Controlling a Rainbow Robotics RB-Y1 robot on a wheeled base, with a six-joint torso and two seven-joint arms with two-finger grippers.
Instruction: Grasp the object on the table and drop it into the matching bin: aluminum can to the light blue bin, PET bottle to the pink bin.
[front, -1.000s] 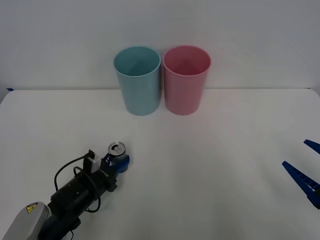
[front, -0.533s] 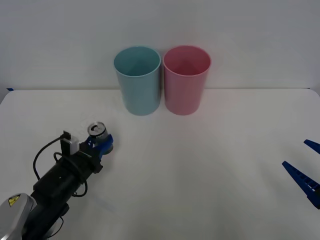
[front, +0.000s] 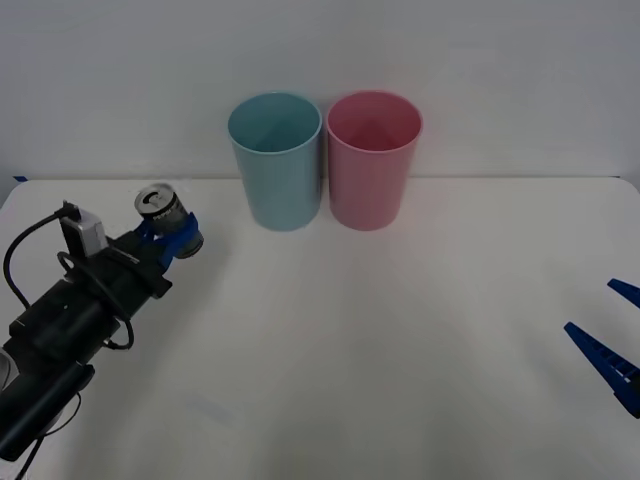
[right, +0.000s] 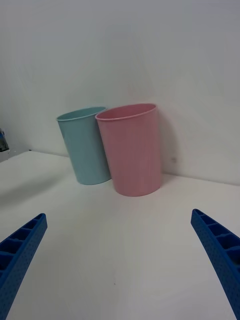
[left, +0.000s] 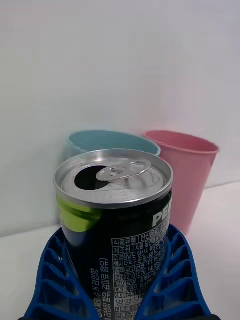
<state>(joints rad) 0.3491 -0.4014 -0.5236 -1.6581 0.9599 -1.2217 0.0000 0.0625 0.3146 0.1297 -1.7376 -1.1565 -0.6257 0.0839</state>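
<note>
Now: can held aloft on your left

Your left tool (front: 172, 232) is clenched around the aluminum can (front: 163, 212), carrying it above the table (front: 400, 340), left of the light blue bin (front: 276, 160). From the left wrist, the can (left: 117, 220) stands upright between the blue ribbed fingers (left: 175, 275), its opened top and pull tab facing up. The pink bin (front: 373, 158) stands just beside the blue one. Your right tool (right: 120, 260) hangs released at the table's right edge, well apart from the bins.
</note>
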